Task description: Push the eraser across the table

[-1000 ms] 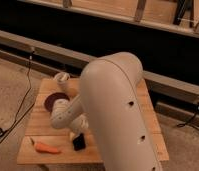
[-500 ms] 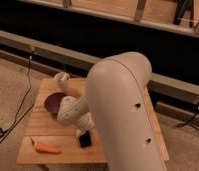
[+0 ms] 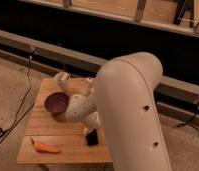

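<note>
Speckled beige floor (image 3: 13, 80), dim lighting. Dark wall panel (image 3: 93, 35) behind grey ledge (image 3: 53, 52). Black cables (image 3: 20, 107) trailing across floor, left side.

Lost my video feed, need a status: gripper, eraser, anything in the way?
Gripper low over the table, just above the eraser. Eraser at the front edge. Carrot lies to its left, bowl behind.

The robot arm (image 3: 128, 110) is blocking the table's (image 3: 68, 150) right side and is running off the bottom edge. The gripper (image 3: 94, 126) is sitting above the eraser (image 3: 92, 138), mostly masked by the arm's bulk.
</note>
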